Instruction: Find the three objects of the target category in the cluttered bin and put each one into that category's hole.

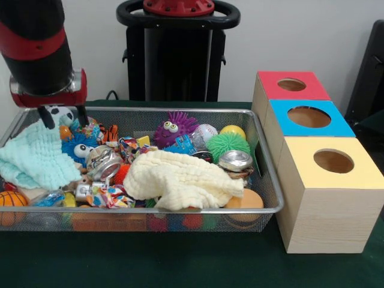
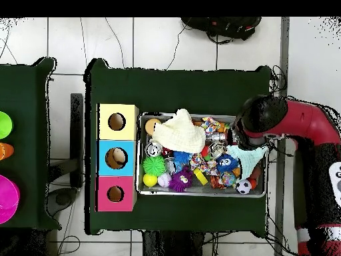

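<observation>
The bin [image 1: 150, 210] is a silver wire mesh basket full of toys. In it lie a pale yellow cloth [image 1: 180, 180], a mint cloth [image 1: 36, 159], a purple spiky ball with eyes [image 1: 173, 129], a green spiky ball [image 1: 228, 144], a yellow ball [image 1: 233, 130], a metal can [image 1: 235, 161] and a small basketball [image 1: 12, 201]. My gripper [image 1: 63, 117] is open and empty, and hangs just above the bin's far left corner. A soccer ball [image 1: 60, 111] shows between its fingers. In the overhead view the arm [image 2: 266, 120] hides the gripper over the bin's right end [image 2: 264, 160].
Three wooden boxes with round holes stand in a row right of the bin: red top [image 1: 292, 85], blue top [image 1: 309, 117], yellow top [image 1: 333, 162]. The robot's pedestal [image 1: 177, 54] stands behind the bin. In the overhead view, coloured discs [image 2: 6, 200] lie on a side table.
</observation>
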{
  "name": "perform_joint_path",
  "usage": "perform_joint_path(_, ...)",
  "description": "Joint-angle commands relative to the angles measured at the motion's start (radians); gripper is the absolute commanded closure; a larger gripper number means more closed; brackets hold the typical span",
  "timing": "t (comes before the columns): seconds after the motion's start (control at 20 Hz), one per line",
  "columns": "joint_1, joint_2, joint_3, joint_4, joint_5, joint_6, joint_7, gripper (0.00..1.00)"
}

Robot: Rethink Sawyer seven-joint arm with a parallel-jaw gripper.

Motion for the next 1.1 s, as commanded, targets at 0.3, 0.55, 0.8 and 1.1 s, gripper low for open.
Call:
perform_joint_path(0.3,0.112,-0.113,-0.206,0.259,-0.234,-0.469,0.285,0.0)
perform_joint_path(0.55,0.179,-0.103,-0.339,0.281,-0.149,-0.502,0.457,0.0)
perform_joint_path(0.8,0.242,-0.136,-0.434,0.352,-0.079,-0.536,0.527,0.0)
perform_joint_path(1.1,0.039,-0.178,-0.146,0.533,0.076,-0.437,-0.035,0.0)
